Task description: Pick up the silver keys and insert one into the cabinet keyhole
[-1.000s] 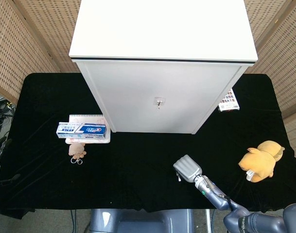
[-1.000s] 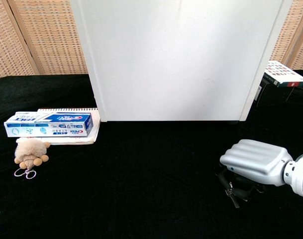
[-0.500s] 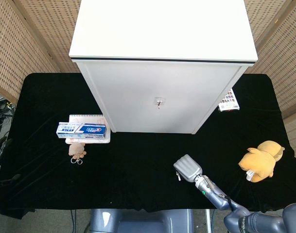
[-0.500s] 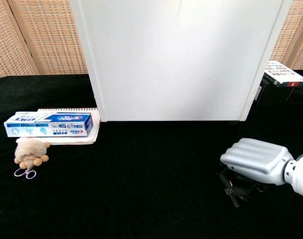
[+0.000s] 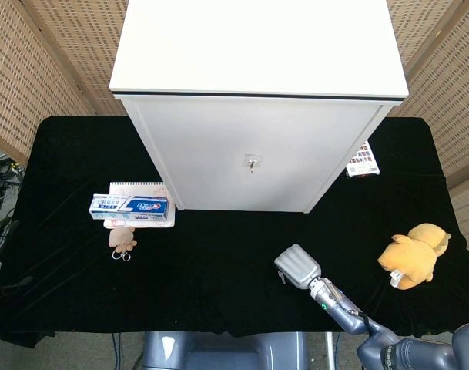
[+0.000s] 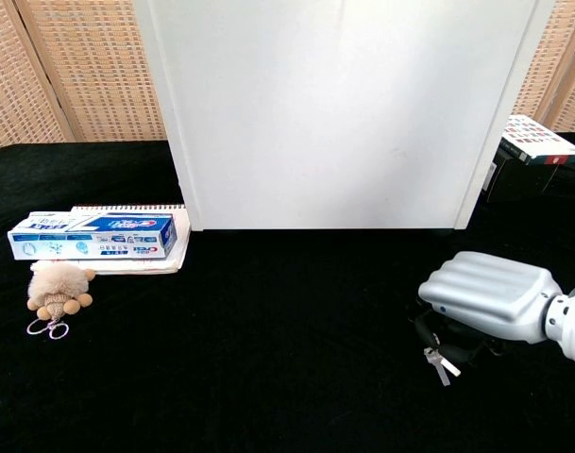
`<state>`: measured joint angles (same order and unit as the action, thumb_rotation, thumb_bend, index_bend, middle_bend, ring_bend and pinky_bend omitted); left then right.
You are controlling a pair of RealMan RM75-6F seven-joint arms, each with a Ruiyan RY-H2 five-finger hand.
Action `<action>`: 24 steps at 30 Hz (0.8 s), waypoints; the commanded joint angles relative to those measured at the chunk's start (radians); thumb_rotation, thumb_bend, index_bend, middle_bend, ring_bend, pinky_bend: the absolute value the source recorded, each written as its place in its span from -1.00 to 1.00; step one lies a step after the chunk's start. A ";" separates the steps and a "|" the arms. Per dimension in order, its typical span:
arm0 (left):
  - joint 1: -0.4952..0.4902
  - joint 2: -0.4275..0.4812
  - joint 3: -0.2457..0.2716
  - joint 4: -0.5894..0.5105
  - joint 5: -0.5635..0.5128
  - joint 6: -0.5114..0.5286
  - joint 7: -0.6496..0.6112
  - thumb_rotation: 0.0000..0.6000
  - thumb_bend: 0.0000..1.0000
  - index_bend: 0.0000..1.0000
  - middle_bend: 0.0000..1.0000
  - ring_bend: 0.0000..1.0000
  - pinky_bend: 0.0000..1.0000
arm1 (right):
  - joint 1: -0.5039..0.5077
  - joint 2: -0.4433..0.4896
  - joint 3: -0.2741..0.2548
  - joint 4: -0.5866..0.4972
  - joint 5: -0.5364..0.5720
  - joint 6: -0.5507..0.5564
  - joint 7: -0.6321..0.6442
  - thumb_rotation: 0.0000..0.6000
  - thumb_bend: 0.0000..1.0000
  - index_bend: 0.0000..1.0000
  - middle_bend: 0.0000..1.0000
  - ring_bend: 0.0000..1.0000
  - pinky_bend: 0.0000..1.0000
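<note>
Near the front edge of the black cloth-covered surface (image 6: 268,359), toward its right corner, the right robot hand (image 6: 490,294) has its fingers curled down around the small silver keys (image 6: 441,360), which now dangle higher than a moment ago, seemingly lifted clear. That suggests the pickup is done and carrying comes next. Further back stands the tall white cabinet (image 5: 253,154), its keyhole (image 5: 251,162) mid-front. The left robot hand is partly in view.
</note>
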<state>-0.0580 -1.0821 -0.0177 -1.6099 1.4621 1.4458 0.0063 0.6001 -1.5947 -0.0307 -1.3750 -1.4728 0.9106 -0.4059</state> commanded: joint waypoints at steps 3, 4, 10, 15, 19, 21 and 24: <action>-0.001 0.000 0.000 0.000 0.001 -0.001 -0.002 1.00 -1.00 -1.00 -1.00 -1.00 -1.00 | 0.003 0.032 0.004 -0.040 -0.045 0.044 0.013 1.00 0.41 0.36 0.95 0.93 1.00; -0.001 0.000 0.001 0.000 0.001 -0.001 -0.002 1.00 -1.00 -1.00 -1.00 -1.00 -1.00 | 0.005 0.038 0.005 -0.047 -0.054 0.053 0.015 1.00 0.41 0.37 0.95 0.93 1.00; 0.001 0.003 0.002 -0.001 0.004 0.002 -0.008 1.00 -1.00 -1.00 -1.00 -1.00 -1.00 | 0.017 0.098 0.017 -0.108 -0.118 0.109 0.010 1.00 0.44 0.40 0.95 0.93 1.00; 0.001 0.005 0.001 -0.001 0.005 0.004 -0.013 1.00 -1.00 -1.00 -1.00 -1.00 -1.00 | 0.029 0.161 0.040 -0.179 -0.153 0.144 -0.021 1.00 0.44 0.41 0.95 0.93 1.00; 0.002 0.005 0.002 -0.001 0.007 0.005 -0.015 1.00 -1.00 -1.00 -1.00 -1.00 -1.00 | 0.038 0.211 0.068 -0.242 -0.163 0.165 -0.045 1.00 0.44 0.42 0.95 0.93 1.00; 0.002 0.006 0.002 -0.002 0.008 0.006 -0.016 1.00 -1.00 -1.00 -1.00 -1.00 -1.00 | 0.042 0.231 0.081 -0.269 -0.162 0.171 -0.055 1.00 0.44 0.42 0.95 0.93 1.00; 0.002 0.007 0.003 -0.003 0.011 0.008 -0.017 1.00 -1.00 -1.00 -1.00 -1.00 -1.00 | 0.050 0.270 0.117 -0.330 -0.151 0.183 -0.075 1.00 0.44 0.42 0.95 0.93 1.00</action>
<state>-0.0557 -1.0751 -0.0144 -1.6133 1.4727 1.4533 -0.0109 0.6431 -1.3478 0.0643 -1.6742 -1.6298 1.0840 -0.4661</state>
